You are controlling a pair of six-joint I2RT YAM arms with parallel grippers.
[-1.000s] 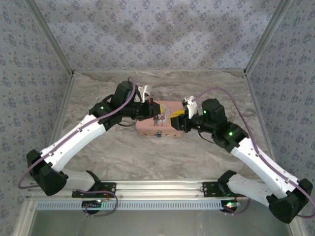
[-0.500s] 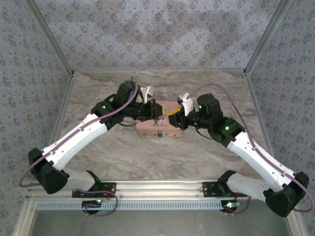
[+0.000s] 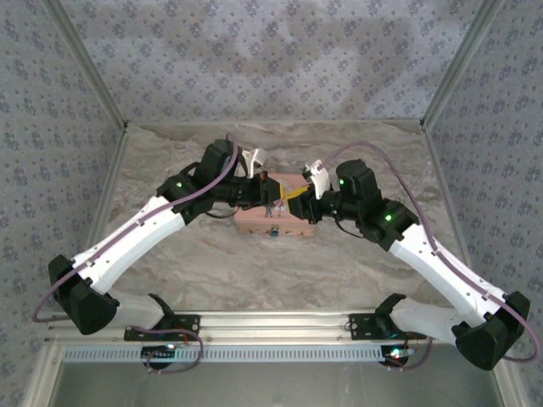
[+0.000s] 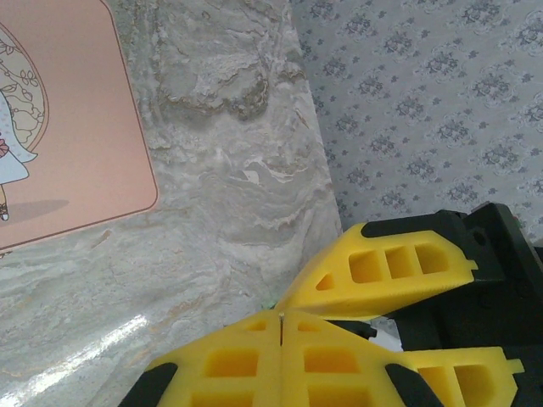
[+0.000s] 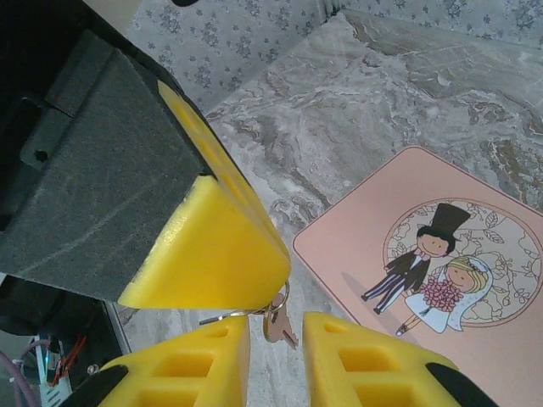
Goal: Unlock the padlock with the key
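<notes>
Both grippers meet above the pink tin (image 3: pixel 254 219). My left gripper (image 4: pixel 280 315) is shut, with a thin metal sliver pinched at its tips. In the right wrist view its yellow finger (image 5: pixel 212 254) holds a small ring, and the key (image 5: pixel 278 326) dangles from that ring. My right gripper (image 5: pixel 276 356) is open, with a finger on each side of the hanging key and a gap on both sides. The padlock (image 3: pixel 276 231) is a tiny bluish speck at the tin's near edge, below the left gripper (image 3: pixel 275 202) and the right gripper (image 3: pixel 290 197).
The tin (image 5: pixel 356 246) with its cartoon couple lies flat on the marbled table (image 4: pixel 221 170). The patterned walls (image 3: pixel 271 59) close in the back and sides. The right gripper's finger (image 4: pixel 382 271) sits close against the left gripper's tips.
The right arm has swung left until its fingers flank the key hanging from the left gripper, and its jaws have narrowed. The left arm barely moved.
</notes>
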